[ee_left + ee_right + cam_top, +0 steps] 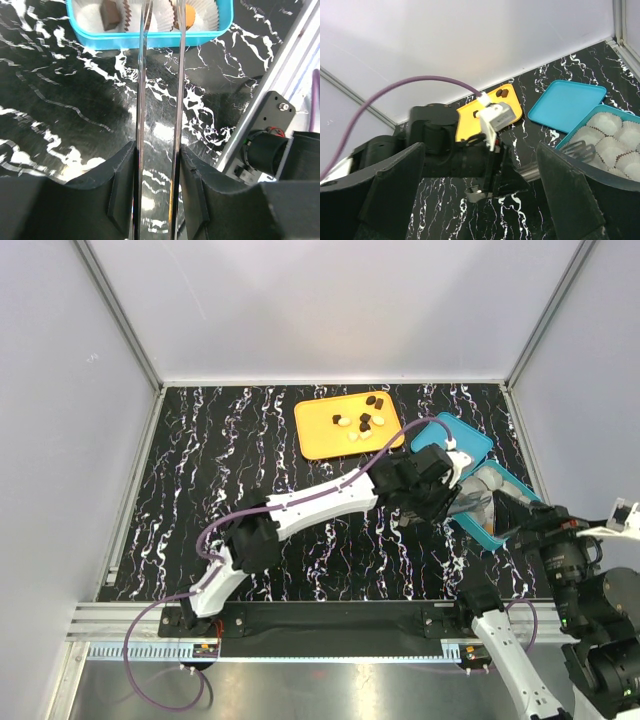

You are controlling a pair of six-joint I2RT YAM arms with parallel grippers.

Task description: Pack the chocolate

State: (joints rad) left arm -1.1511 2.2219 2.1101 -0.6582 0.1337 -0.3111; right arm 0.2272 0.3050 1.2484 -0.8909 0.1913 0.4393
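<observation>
Several dark and cream chocolates (362,421) lie on the orange tray (322,435) at the back. My left gripper (440,490) holds metal tongs (141,100), whose tips reach over the open teal box (150,39). White paper cups line the box. One cup holds a dark chocolate (111,16), and another holds an orange-tan piece (190,15) beside the right tong blade. I cannot tell whether the tongs grip anything. My right gripper (480,200) is open and empty, raised near the box (610,140) and looking at the left gripper (485,160).
The teal lid (452,440) lies flat behind the box, right of the tray; it also shows in the right wrist view (567,105). The aluminium rail (270,95) and an arm base (280,145) are close to the box's near right.
</observation>
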